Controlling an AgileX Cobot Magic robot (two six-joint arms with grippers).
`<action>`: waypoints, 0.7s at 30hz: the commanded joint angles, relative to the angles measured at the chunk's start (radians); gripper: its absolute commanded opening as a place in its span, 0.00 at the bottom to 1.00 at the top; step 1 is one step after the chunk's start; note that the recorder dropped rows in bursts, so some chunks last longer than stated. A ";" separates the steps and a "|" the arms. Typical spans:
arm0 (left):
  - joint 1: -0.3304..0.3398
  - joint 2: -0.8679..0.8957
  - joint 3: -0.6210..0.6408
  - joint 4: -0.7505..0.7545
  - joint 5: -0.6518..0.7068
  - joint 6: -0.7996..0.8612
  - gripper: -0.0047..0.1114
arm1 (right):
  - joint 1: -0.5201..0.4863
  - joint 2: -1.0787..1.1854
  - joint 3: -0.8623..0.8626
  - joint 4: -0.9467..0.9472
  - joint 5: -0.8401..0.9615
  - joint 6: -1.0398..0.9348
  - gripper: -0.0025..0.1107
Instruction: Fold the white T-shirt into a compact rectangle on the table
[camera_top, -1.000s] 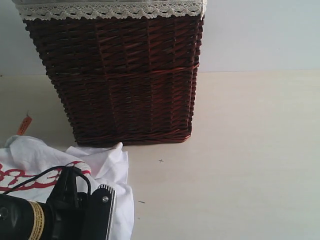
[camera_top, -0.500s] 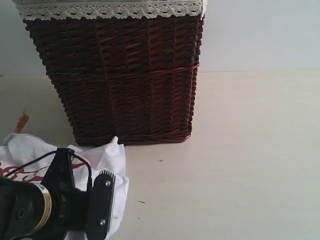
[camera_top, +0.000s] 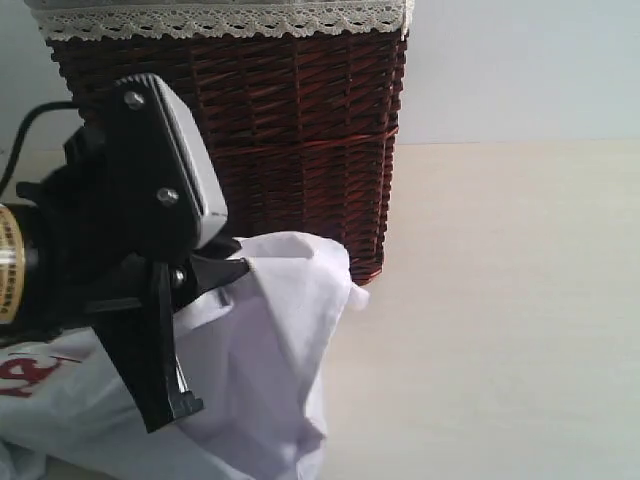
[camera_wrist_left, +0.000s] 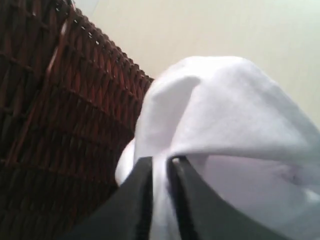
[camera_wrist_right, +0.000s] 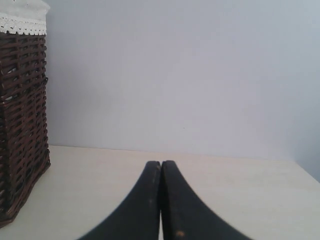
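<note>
The white cotton T-shirt (camera_top: 280, 330) hangs bunched at the near left of the exterior view. A fold of it is pinched between the narrow jaws of the left black tool (camera_wrist_left: 160, 167), and the rest drapes down out of frame. Red printing (camera_top: 20, 375) shows on its lower left, too cut off to read. The right black tool (camera_wrist_right: 161, 167) is closed tight on nothing, above bare surface. The pale cream matte surface (camera_top: 500, 300) stretches away to the right. Behind the cloth stands a dark brown wicker basket (camera_top: 290, 130) with a white lace-trimmed liner (camera_top: 220, 20), and beyond it a plain pale grey wall (camera_top: 520, 70).
</note>
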 joint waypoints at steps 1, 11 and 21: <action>-0.005 -0.025 -0.006 -0.034 0.106 -0.059 0.58 | -0.005 -0.005 0.005 -0.001 -0.011 0.000 0.02; -0.005 -0.025 -0.006 -0.100 0.559 0.021 0.70 | -0.005 -0.005 0.005 -0.001 -0.011 0.000 0.02; -0.005 -0.025 -0.006 0.011 0.594 -0.173 0.68 | -0.005 -0.005 0.005 -0.001 -0.011 0.000 0.02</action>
